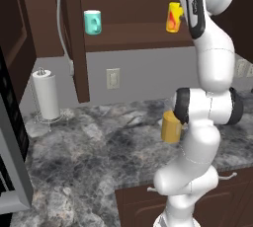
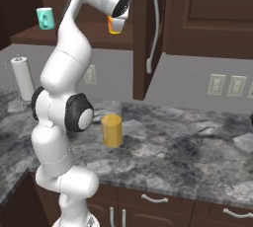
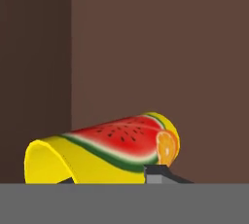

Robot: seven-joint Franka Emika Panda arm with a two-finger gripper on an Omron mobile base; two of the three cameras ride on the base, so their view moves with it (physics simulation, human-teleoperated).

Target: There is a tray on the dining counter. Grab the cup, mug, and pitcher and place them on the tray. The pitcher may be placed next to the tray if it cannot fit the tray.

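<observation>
Cup (image 1: 174,17): upper right of left base view, on cabinet shelf (image 1: 133,36), yellow w/ watermelon print.
Gripper (image 3: 158,173): beside cup.
Mug (image 1: 92,22): shelf, upper left.
Pitcher (image 2: 111,124): counter (image 2: 188,157), mid frame.

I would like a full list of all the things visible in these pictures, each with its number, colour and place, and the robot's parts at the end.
cup: one, yellow with a watermelon picture, on the open cabinet shelf, at the gripper
mug: one, teal, on the same shelf, apart from the cup
pitcher: one, clear glass with orange-yellow liquid, on the counter below
counter: one, grey-and-black marbled stone
paper towel roll: one, white, on a wire stand at the counter's far side
wall outlets: several, off-white, on the grey wall
cabinets: dark brown wood, door open
drawer handles: silver, under the counter
arm: one, white with dark joints
gripper: one, dark, beside the cup
</observation>
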